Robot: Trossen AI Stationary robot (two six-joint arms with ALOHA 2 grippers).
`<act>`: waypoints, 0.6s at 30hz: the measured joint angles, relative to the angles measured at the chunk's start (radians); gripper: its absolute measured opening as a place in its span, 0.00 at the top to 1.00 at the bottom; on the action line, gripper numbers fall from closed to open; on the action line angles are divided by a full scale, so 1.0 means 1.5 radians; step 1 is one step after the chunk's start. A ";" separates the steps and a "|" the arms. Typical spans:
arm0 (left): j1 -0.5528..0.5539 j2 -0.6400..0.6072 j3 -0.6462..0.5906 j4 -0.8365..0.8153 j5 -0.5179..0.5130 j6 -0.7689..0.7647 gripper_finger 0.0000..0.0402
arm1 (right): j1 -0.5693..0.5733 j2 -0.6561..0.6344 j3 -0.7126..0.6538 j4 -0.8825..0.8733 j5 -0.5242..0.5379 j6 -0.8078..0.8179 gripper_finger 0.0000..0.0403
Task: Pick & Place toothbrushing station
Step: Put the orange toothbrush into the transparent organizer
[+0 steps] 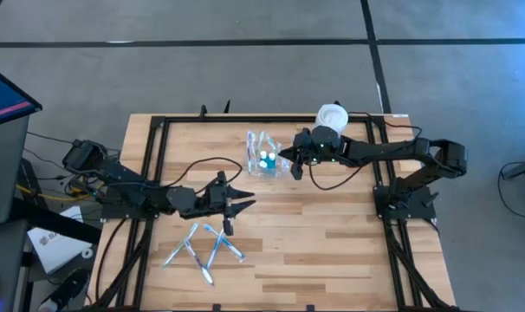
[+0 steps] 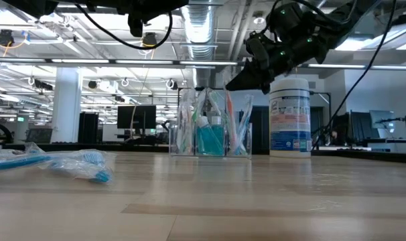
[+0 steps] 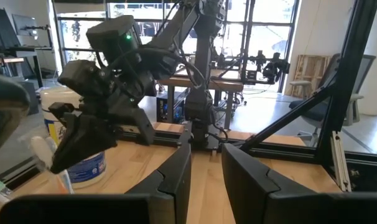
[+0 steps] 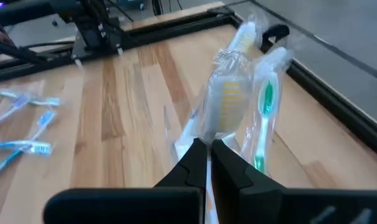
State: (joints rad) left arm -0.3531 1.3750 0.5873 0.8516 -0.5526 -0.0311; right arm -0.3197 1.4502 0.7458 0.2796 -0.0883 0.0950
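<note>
The toothbrushing station (image 1: 264, 156) is a small clear organizer that stands upright on the table's far middle. It holds wrapped toothbrushes (image 4: 238, 99) and a blue item (image 2: 210, 140). My right gripper (image 1: 288, 157) is shut and slants down at the station's right side, its tips (image 4: 206, 149) at the wrapped yellow and green brushes. In the low view it hangs over the station's top (image 2: 238, 82). My left gripper (image 1: 243, 205) waits level near the table's left middle, open (image 3: 207, 180), with nothing between its fingers. My right gripper's shut fingertips (image 4: 198, 152) stand right at the wrappers of the brushes (image 4: 229, 106) that stick up out of the station, coming slanting down from the table's right. Whether they touch the wrappers, I cannot tell.
A white jar with a blue label (image 1: 332, 115) stands just behind and to the right of the station (image 2: 290, 117). Several wrapped blue toothbrushes (image 1: 202, 247) lie on the near left of the table. Black frame rails (image 1: 150, 173) run along the table's sides.
</note>
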 joint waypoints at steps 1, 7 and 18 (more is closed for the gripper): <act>0.000 0.000 0.000 0.000 0.000 0.000 0.79 | -0.002 0.006 0.000 0.006 0.000 0.001 1.00; 0.000 0.000 0.000 -0.003 0.000 0.000 0.79 | -0.002 0.040 0.001 0.024 -0.001 0.012 1.00; 0.000 0.000 0.000 -0.003 0.000 0.000 0.79 | -0.007 0.034 0.001 -0.001 -0.010 0.010 0.87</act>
State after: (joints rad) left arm -0.3531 1.3750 0.5869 0.8478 -0.5526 -0.0311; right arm -0.3298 1.5005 0.7467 0.2779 -0.1040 0.1093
